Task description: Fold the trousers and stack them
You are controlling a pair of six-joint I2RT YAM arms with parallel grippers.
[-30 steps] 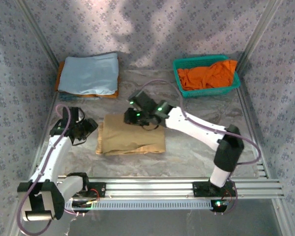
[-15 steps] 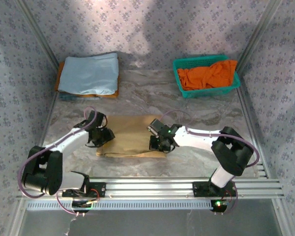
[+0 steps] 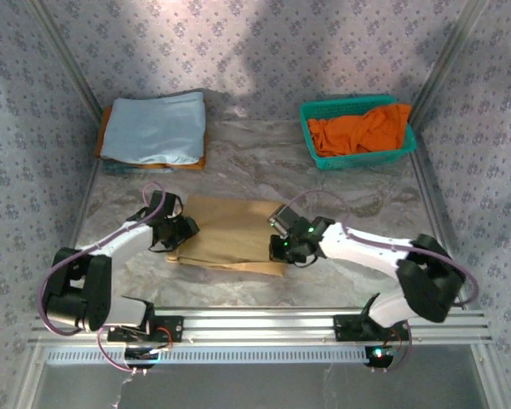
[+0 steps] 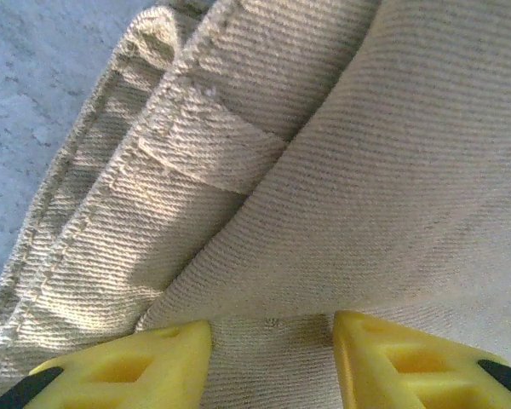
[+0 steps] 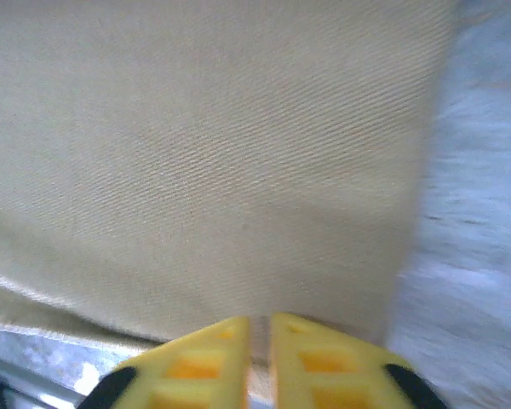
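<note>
- Two end effectors are at one garment. The trousers (image 3: 230, 234) lie folded flat mid tabletop (image 3: 341, 192). My left end effector (image 3: 177, 236) is at their left edge and my right end effector (image 3: 287, 250) at the near right corner.
- Left: the yellow fingers (image 4: 128, 366) are apart, straddling a ridge of tan cloth just beside the seamed edge. They are not closed on it.
- Right: the fingers (image 5: 196, 362) are nearly together at the near hem. The wrist view is blurred, but it is opening above the cloth edge.
- Step, my read: settle the folded bundle where it lies mid tabletop.
- To do it well, the left should close on every layer, not just the top ply.
- Don't pull on the right corner alone, since that would skew the fold.
- Versus a second ago: the left was off the cloth over bare tabletop and the right was at the trousers' far edge. Both have since moved to the ends, and the right elbow has swung out to the right.
- Versus half a second ago: both were already about here, and the folded rectangle now sits a little more skewed.
</note>
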